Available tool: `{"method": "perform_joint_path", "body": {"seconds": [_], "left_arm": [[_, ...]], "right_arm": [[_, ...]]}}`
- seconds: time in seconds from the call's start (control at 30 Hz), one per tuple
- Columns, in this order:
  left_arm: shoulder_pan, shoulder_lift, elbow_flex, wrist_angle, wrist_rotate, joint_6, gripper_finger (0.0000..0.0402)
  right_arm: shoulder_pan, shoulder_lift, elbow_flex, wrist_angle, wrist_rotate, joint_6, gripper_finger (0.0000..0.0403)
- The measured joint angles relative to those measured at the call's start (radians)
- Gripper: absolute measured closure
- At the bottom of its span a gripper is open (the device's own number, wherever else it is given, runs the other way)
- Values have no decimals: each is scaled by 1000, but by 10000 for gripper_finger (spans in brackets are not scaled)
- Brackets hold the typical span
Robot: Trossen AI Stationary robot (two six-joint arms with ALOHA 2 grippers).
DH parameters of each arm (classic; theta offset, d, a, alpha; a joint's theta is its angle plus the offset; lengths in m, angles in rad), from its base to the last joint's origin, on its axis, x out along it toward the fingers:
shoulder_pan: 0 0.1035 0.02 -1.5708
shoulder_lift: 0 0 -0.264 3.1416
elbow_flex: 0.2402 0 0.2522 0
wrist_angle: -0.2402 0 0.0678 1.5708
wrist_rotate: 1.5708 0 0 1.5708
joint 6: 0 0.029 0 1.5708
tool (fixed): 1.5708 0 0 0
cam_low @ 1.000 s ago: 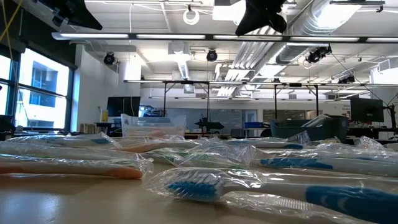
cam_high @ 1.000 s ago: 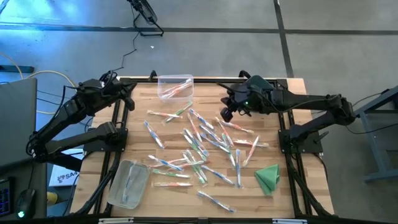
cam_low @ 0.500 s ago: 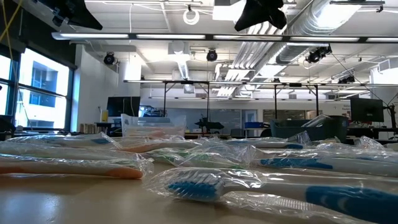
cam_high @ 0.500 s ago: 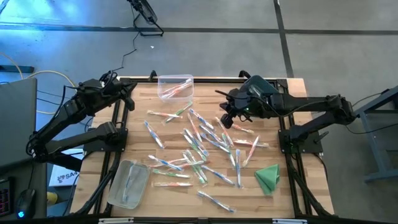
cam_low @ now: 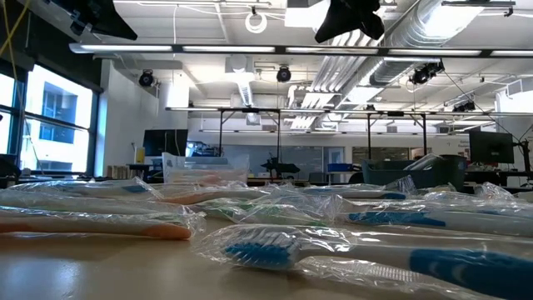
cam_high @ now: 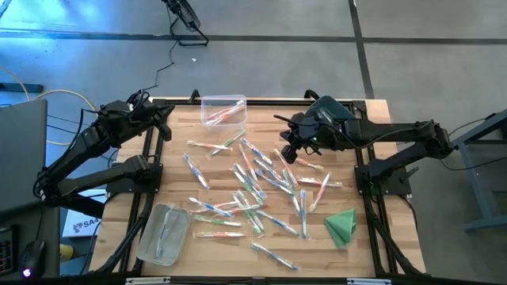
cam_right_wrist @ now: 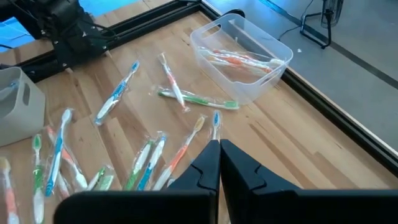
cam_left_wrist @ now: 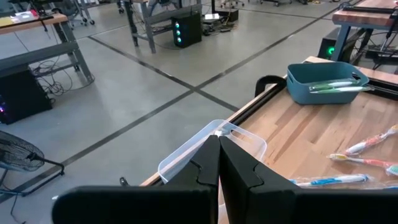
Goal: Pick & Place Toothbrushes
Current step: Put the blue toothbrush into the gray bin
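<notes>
right hand (cam_high: 287,147), pinched shut and empty, hovers well to the right of the clear bin (cam_high: 223,110) that holds a few toothbrushes (cam_high: 253,178), most lying loose on the tabletop (cam_high: 178,178).

Toothbrushes (cam_high: 253,186) lie scattered mid-table (cam_high: 372,261). One bin (cam_high: 223,110) sits at the far edge, another bin (cam_high: 164,233) near-left, a cloth (cam_high: 341,225) near-right.

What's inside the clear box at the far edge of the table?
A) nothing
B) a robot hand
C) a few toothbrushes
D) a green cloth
C: the clear bin holds a few wrapped toothbrushes, mostly orange and white; the green cloth lies on the table elsewhere.
</notes>
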Motion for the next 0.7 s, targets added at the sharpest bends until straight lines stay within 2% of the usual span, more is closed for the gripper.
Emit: {"method": "perform_joint_path", "body": {"seconds": [0.13,0.27,0.4,0.7], "left_arm": [[0,0,0,0,0,0,402],[0,0,0,0,0,0,402],[0,0,0,0,0,0,402],[0,0,0,0,-1,0,402]], "right_arm": [[0,0,0,-14,-20,-3,400],[-5,0,0,-77,-89,-4,400],[-5,15,0,-154,-96,2,393],[-5,78,0,-250,-87,24,309]]}}
